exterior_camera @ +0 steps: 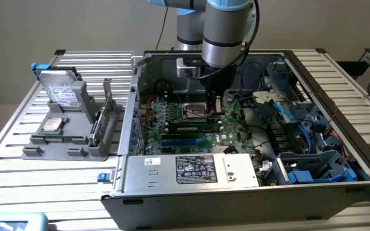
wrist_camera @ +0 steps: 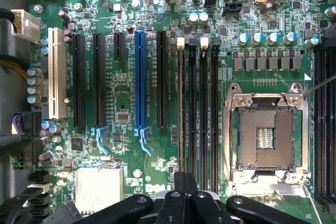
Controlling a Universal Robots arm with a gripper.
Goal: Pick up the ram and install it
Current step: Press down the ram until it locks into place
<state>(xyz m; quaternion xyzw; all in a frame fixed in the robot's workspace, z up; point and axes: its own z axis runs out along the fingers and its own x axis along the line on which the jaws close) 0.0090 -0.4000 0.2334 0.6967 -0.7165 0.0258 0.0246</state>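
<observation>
— While we hang over the motherboard (wrist_camera: 126, 103), where is the ram (exterior_camera: 191, 129)?
— We see it standing in a slot just beside the CPU socket (exterior_camera: 194, 109).
— And our gripper (wrist_camera: 186, 182)?
— Fingers pressed together, nothing between them, above the slots next to that socket.

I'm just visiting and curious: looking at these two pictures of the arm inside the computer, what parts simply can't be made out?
- Exterior view: the end effector tip is lost against the cluttered motherboard; the arm's own body hides what lies right behind it.
- Exterior view: print on the label of the power supply is too small to read.
- Wrist view: the end effector is cut off by the picture's edge, so the rest of it cannot be seen.
</observation>
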